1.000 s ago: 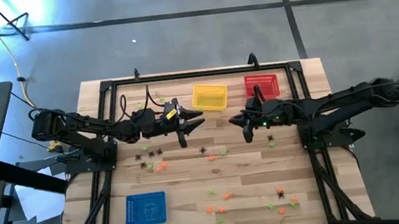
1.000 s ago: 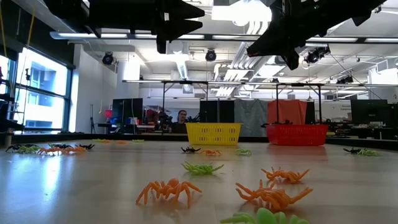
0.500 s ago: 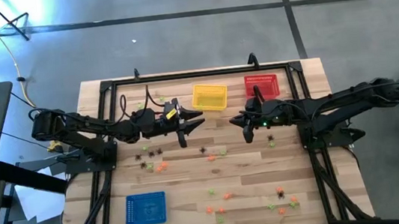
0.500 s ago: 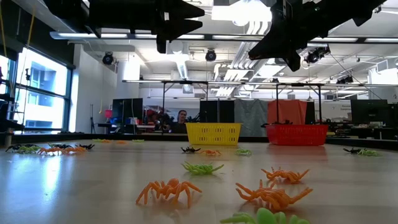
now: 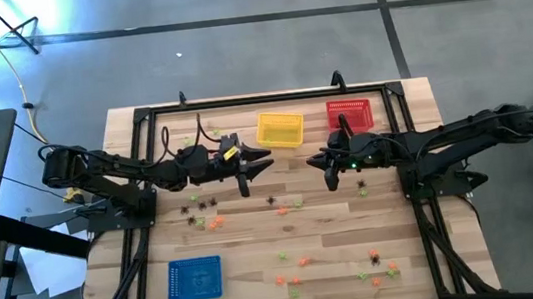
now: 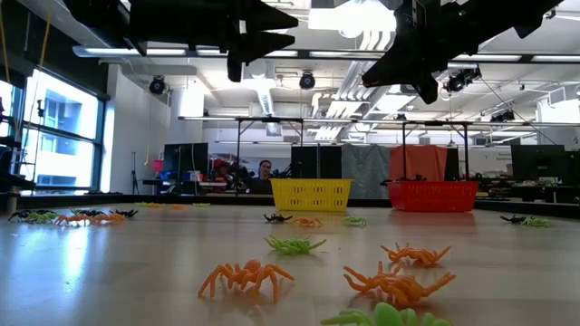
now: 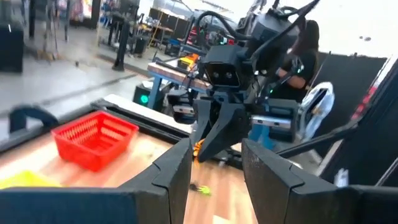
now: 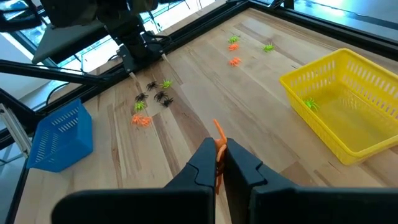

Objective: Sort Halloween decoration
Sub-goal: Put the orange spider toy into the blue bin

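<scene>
Pinching an orange spider (image 8: 218, 138) by one thin leg in my closed right gripper (image 8: 216, 163), at the yellow basket's (image 8: 323, 93) five o'clock, it looks featherlight, floppy and slip-prone, while my left gripper (image 7: 214, 163) hangs open.

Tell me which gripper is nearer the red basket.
Right. The right gripper hangs just in front of the red basket; the left gripper is by the yellow basket, farther off.

No text, label, brand, number or sign can be read in any view, whether on the table, the baskets or the room behind.
</scene>
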### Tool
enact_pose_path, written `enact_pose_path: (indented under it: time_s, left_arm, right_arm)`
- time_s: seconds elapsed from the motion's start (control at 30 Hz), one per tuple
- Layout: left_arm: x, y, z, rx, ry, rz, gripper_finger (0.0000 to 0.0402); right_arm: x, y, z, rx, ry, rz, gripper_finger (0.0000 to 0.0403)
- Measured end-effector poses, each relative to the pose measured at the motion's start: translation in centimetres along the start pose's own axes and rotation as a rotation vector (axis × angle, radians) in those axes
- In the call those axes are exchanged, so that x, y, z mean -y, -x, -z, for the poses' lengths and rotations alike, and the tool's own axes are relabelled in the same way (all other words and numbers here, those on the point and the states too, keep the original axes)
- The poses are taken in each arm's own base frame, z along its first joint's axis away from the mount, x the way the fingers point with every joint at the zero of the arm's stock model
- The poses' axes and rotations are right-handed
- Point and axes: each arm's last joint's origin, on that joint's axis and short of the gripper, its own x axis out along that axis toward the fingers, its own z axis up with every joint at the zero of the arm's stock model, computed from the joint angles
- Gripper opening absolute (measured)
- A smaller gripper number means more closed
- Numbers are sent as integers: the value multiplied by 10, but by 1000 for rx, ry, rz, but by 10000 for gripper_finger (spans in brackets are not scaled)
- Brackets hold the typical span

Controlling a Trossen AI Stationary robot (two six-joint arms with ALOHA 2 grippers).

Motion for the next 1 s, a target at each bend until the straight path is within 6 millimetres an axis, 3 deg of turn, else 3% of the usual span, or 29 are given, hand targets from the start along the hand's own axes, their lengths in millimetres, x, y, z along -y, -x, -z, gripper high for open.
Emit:
enact_pose_path:
  time_s: [0.23, 0.57, 0.87, 1.0]
  left_arm:
    - [4, -1, -2, -16, 11, 103, 129]
    - [9, -11, -13, -28, -66, 99, 129]
    - [5, -49, 4, -69, -113, 81, 129]
    - [9, -65, -2, -26, -155, 93, 129]
  right_arm:
    - [0, 0, 0, 1, 5, 0, 3]
    - [-6, 1, -11, 111, -5, -60, 3]
    - [-22, 6, -14, 187, 41, -154, 3]
    - [-26, 7, -12, 184, 46, -171, 3]
